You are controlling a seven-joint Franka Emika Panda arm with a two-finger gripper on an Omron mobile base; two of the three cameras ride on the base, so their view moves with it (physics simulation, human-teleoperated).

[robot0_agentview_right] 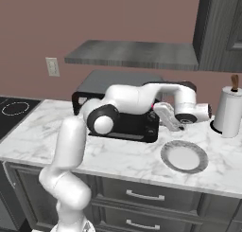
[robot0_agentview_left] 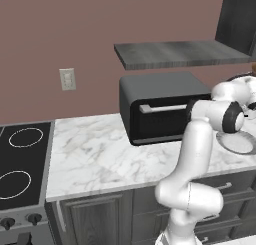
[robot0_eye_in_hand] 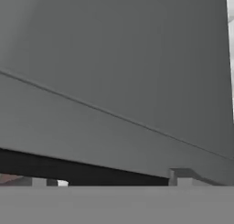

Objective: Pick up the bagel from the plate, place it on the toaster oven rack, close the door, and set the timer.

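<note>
- Hand: at the right front corner of the toaster oven, level with its control side; fingers hidden against the dark body, spread cannot be told.
- Toaster oven: dark, boxy, at the back of the marble desk under a grey wall shelf; door shut, silver bar handle across the front.
- Plate: round, pale, bare, on the desk just right of the oven.
- Paper towel roll: upright, far right.
- Stovetop: black, at the left.
</note>
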